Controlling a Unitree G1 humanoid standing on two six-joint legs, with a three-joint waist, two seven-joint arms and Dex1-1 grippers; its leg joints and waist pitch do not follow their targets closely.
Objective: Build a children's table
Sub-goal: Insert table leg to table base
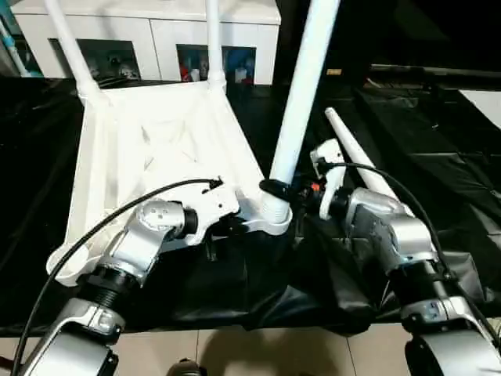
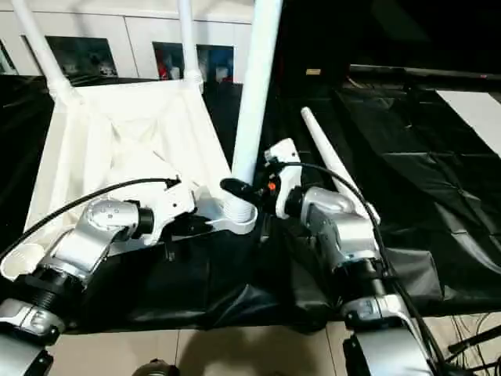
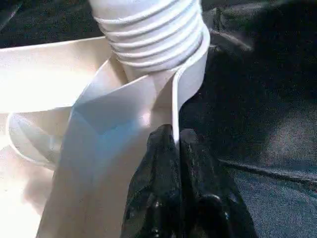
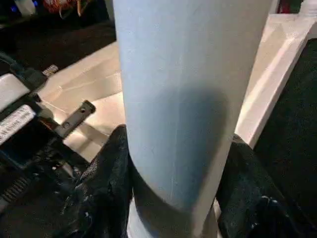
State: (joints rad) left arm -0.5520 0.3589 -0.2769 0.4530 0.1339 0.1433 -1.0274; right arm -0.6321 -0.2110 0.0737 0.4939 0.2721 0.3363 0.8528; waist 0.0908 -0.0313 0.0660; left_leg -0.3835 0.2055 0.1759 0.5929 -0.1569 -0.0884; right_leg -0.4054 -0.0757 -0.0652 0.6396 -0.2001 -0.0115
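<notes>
The children's table top (image 1: 156, 149) lies upside down on the black-draped work table, its ribbed underside up. Two white legs (image 1: 70, 47) (image 1: 213, 39) stand in the far corner sockets. A third leg (image 1: 301, 94) stands slightly tilted in the near right socket (image 1: 274, 215), its threaded end (image 3: 148, 29) partly showing above the socket. My right gripper (image 1: 282, 190) is shut around this leg (image 4: 188, 74) just above the socket. My left gripper (image 3: 173, 136) is shut on the top's thin rim (image 3: 174, 99) beside that socket. A fourth leg (image 1: 360, 157) lies loose on the cloth behind my right arm.
A white cabinet (image 1: 156, 31) with colourful items on its shelves stands behind the work table. The black cloth (image 1: 258, 290) bunches in folds at the near edge, with pale floor tiles (image 1: 258, 352) below. The near left socket (image 1: 66, 262) stands open by my left forearm.
</notes>
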